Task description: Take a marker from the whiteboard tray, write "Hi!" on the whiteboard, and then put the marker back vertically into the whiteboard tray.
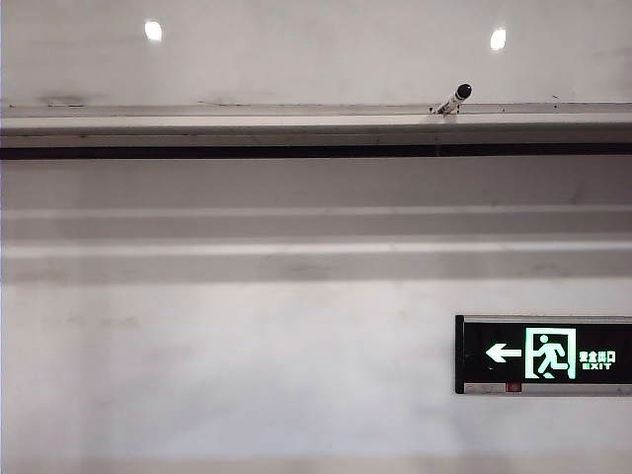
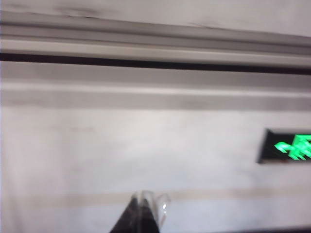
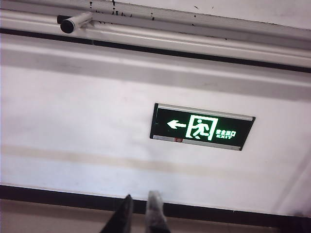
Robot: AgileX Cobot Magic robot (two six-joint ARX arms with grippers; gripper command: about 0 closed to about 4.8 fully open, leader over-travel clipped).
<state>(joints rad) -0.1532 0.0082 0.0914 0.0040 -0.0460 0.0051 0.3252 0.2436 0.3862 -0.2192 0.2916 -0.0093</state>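
The marker (image 1: pixel 454 100) has a white barrel and a black cap. It leans tilted in the whiteboard tray (image 1: pixel 296 123), right of centre, with its cap end sticking out from the whiteboard (image 1: pixel 296 49). The right wrist view also shows the marker (image 3: pixel 75 22) on the tray (image 3: pixel 194 38). My left gripper (image 2: pixel 144 200) is shut and empty, pointing at the wall well below the tray (image 2: pixel 146 46). My right gripper (image 3: pixel 142 198) points about level at the wall, its fingers a narrow gap apart with nothing between them. Neither gripper shows in the exterior view.
A black-and-green lit exit sign (image 1: pixel 543 355) is mounted on the matte wall (image 1: pixel 247 375) below the tray at the right. It appears too in the right wrist view, exit sign (image 3: pixel 201 127). A dark skirting strip (image 3: pixel 243 213) runs along the wall's foot.
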